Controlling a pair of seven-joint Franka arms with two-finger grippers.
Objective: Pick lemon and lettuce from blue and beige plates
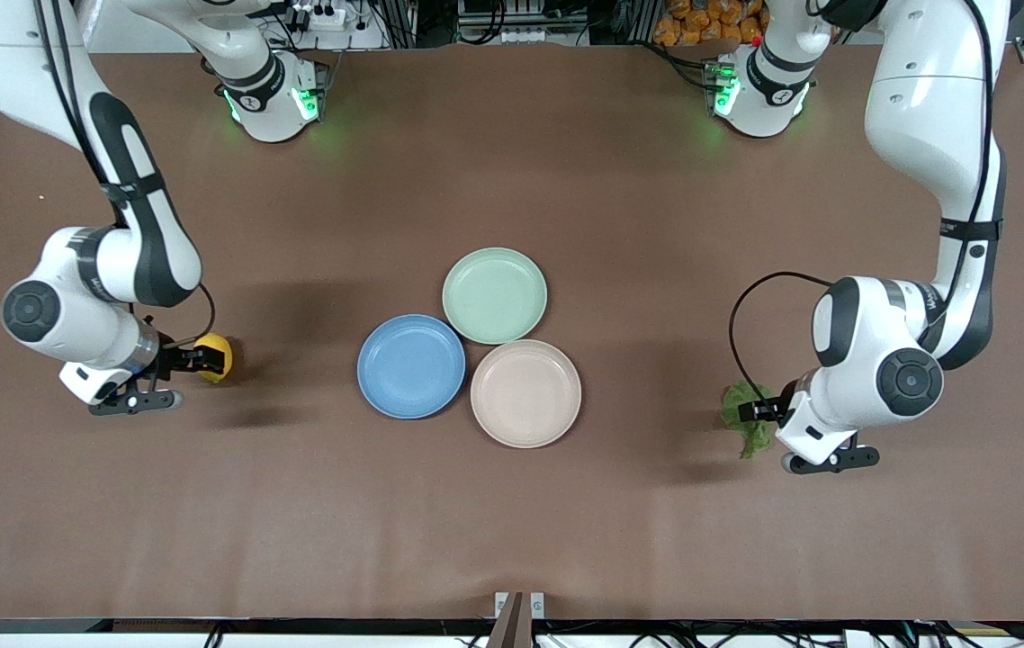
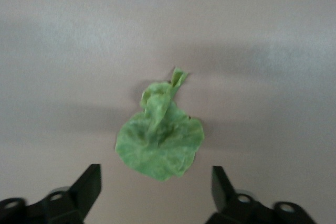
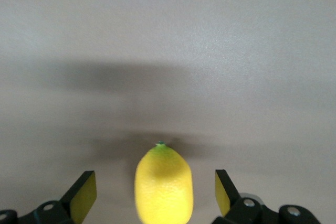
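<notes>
The yellow lemon (image 1: 214, 357) lies on the brown table toward the right arm's end, off the plates. My right gripper (image 1: 193, 361) is open with the lemon (image 3: 163, 184) on the table below its fingers. The green lettuce (image 1: 743, 416) lies on the table toward the left arm's end. My left gripper (image 1: 762, 412) is open and empty just above it; in the left wrist view the lettuce leaf (image 2: 160, 140) sits just ahead of the open fingers. The blue plate (image 1: 411, 365) and the beige plate (image 1: 525, 392) sit side by side mid-table, both empty.
A pale mint-green plate (image 1: 494, 295), also empty, touches the other two and lies farther from the front camera. The brown cloth covers the whole table. The arms' bases (image 1: 271, 99) stand along the table's edge farthest from the front camera.
</notes>
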